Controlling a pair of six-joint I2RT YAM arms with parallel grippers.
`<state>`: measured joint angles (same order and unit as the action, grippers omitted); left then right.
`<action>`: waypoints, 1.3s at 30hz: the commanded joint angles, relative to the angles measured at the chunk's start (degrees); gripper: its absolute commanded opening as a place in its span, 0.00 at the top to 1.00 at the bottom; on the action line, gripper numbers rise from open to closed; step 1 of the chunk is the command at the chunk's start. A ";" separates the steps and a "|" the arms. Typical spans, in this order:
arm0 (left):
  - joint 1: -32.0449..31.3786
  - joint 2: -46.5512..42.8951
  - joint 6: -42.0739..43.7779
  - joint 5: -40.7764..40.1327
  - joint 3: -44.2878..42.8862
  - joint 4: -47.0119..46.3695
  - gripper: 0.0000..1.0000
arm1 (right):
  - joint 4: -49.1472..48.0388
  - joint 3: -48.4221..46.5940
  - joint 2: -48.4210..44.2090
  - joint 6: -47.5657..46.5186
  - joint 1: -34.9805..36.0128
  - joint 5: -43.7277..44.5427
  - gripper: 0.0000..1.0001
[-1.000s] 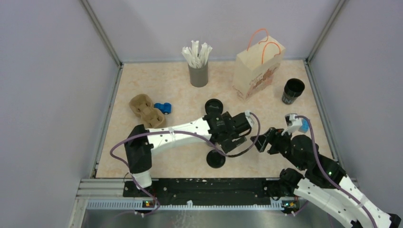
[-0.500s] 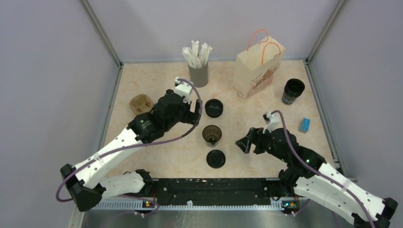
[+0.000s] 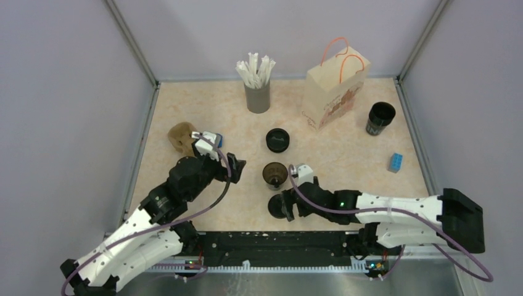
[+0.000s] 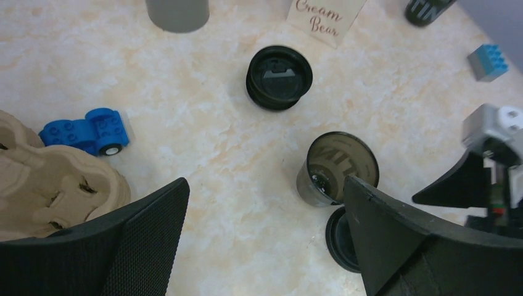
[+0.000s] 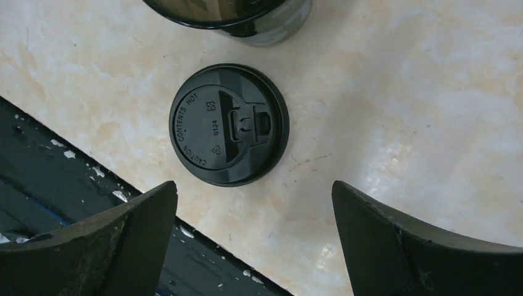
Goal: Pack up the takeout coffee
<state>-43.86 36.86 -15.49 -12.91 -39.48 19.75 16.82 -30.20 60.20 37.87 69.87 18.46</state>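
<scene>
Your left fingers (image 4: 264, 185) are spread wide and hold nothing. They hang over the counter (image 3: 345, 166), to the left of the coffee cup (image 3: 274, 174). That cup stands upright and uncovered near the middle of the counter. A flat black lid (image 5: 228, 123) lies just beside it on the near side, by the counter's edge. A second lid (image 3: 278, 140) lies a little farther back.

Your right fingers (image 3: 285, 206) are also wide open and empty. They sit above the near lid, one to each side, without touching it.

The paper bag (image 3: 333, 92) stands upright at the back right, well apart from the cup. Another black cup (image 3: 380, 118) stands to the right of the bag.
</scene>
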 commanded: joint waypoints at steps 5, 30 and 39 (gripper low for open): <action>0.13 -4.80 0.18 -2.86 1.78 -1.00 0.01 | -8.44 -7.88 12.24 -2.73 4.52 7.34 0.05; 0.13 -13.99 0.21 -7.70 2.46 1.48 0.01 | -6.10 -14.61 26.90 -0.99 7.64 11.41 0.13; 0.17 -14.09 0.10 -8.01 2.50 1.43 0.01 | -4.37 -14.99 27.11 -0.55 8.77 13.37 0.13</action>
<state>-43.86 23.35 -15.31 -20.27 -37.15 21.96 12.51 -42.50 87.15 36.67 77.67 29.71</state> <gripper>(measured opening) 0.987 0.873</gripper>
